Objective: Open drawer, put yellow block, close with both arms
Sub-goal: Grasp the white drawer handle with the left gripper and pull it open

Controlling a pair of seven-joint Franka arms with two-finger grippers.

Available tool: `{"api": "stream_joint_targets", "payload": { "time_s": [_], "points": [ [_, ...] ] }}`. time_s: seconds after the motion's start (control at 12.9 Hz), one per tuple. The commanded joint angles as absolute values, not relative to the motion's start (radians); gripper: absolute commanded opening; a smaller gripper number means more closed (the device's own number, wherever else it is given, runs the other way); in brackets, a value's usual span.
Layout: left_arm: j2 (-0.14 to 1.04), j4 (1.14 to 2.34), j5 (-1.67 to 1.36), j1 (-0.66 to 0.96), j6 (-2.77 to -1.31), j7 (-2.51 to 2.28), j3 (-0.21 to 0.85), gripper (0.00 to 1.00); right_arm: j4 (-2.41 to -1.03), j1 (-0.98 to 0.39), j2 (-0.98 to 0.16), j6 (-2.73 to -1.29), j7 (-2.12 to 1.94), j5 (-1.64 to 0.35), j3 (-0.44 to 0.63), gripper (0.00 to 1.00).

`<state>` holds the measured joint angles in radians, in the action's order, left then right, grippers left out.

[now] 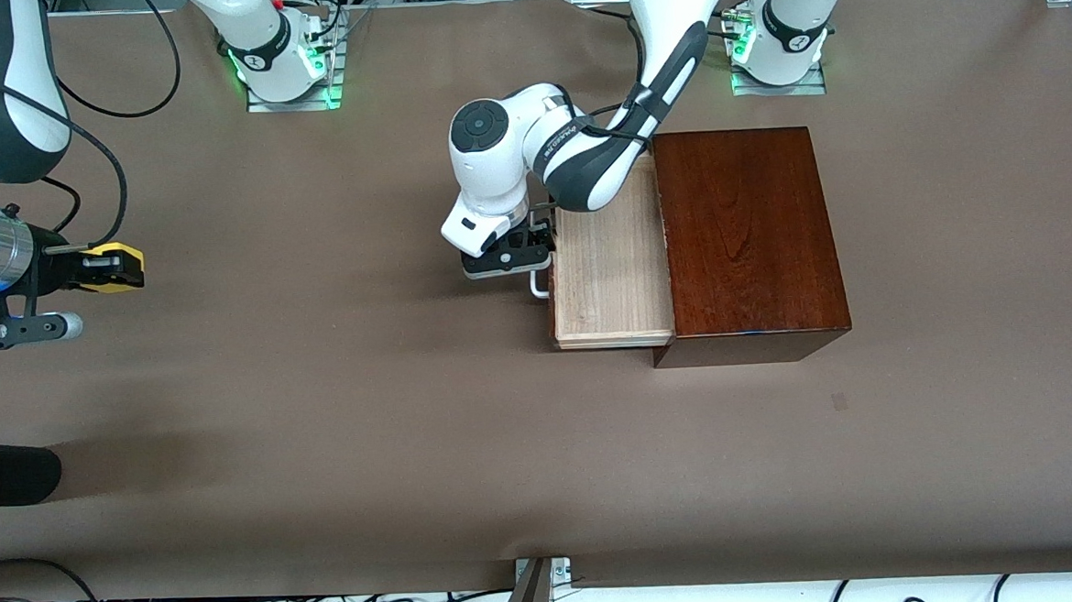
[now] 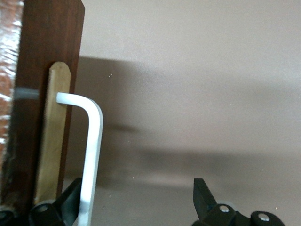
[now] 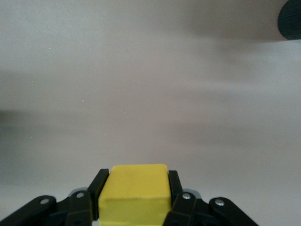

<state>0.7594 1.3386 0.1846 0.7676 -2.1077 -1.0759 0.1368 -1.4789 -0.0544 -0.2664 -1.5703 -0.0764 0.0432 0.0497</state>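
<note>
Nearest the camera is a dark rounded shape (image 1: pixel 4 473) at about 8 o'clock in the front view, and I can't tell what it is. Next up is the wooden box (image 1: pixel 748 235) around 3 o'clock. The drawer (image 1: pixel 608 270) is already pulled out of it toward 9 o'clock and the tray looks bare.

My left hand (image 1: pixel 508 257) sits at the drawer front with its fingers spread wide. The white handle (image 2: pixel 91 155) runs just inside one finger (image 2: pixel 70 202) and isn't pinched.

My right hand (image 1: pixel 98 269) hangs over the bare surface (image 1: pixel 321 395) out at 9 o'clock, well apart from the box. It's clamped on the yellow block (image 3: pixel 135 190), one finger on each opposite flat face.

The block looks small, stiff and light. Flat sides make that squeeze the right hold, and I reckon a low release into the tray is plenty.

The drawer is rigid wood that probably slides straight. For closing I'd guess a flat push on the front panel, either side of the handle, beats gripping the thin bar.
</note>
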Motion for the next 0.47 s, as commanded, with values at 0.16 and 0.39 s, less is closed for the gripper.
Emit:
{"api": "stream_joint_targets", "payload": {
  "time_s": [0.16,0.39],
  "points": [
    [0.634,1.368,0.173,0.747,-1.912,-0.982,0.140,1.00,-1.463,-0.044,-0.270,-1.571,-0.068,0.037,0.046,0.02],
    [0.556,1.368,0.157,0.723,-1.823,-0.985,0.161,1.00,-1.462,-0.043,-0.268,-1.569,-0.066,0.037,0.046,0.02]
  ]
}}
